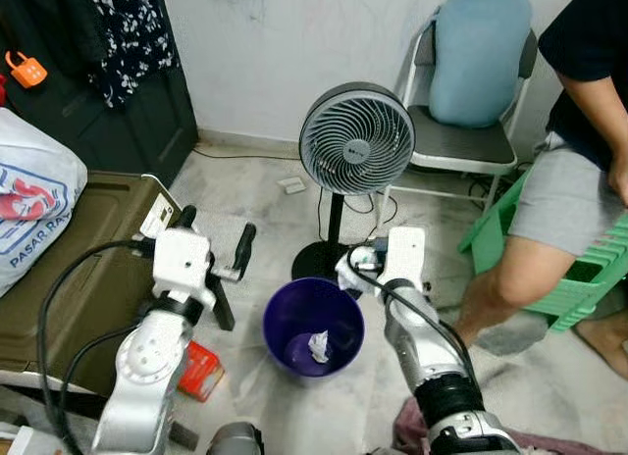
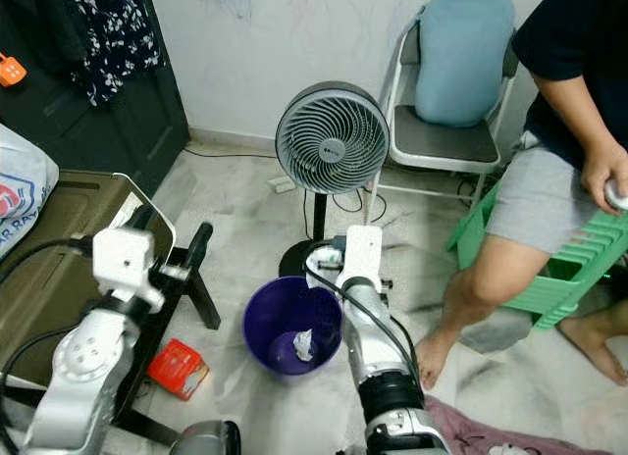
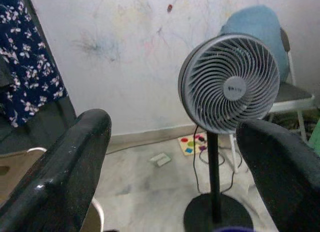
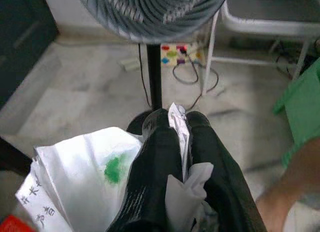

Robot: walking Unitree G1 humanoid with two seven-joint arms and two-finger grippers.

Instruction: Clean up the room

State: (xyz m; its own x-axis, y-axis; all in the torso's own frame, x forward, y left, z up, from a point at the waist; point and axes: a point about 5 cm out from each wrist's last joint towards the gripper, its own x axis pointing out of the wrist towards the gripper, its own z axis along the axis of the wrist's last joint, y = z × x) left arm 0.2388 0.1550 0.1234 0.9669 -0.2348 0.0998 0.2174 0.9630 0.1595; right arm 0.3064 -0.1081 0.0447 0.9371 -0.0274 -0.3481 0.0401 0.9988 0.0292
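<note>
Over the round purple plastic bin (image 1: 312, 326) our right gripper (image 4: 176, 123) clamps a crumpled white paper wrapper (image 4: 85, 177) — another scrap lies inside. Our left gripper (image 1: 211, 244) hangs spread wide nearby. Just behind stands a grey pedestal fan (image 1: 356, 141); a seated person's leg (image 1: 510, 269) is at our right.

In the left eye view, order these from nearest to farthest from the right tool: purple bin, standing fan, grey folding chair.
From the right tool, shut on white paper:
1. Purple bin, just below it and to its left.
2. Standing fan, right behind it; its base sits close, so 1 and 2 are nearly tied.
3. Grey folding chair, by the wall, behind and to the right.
</note>
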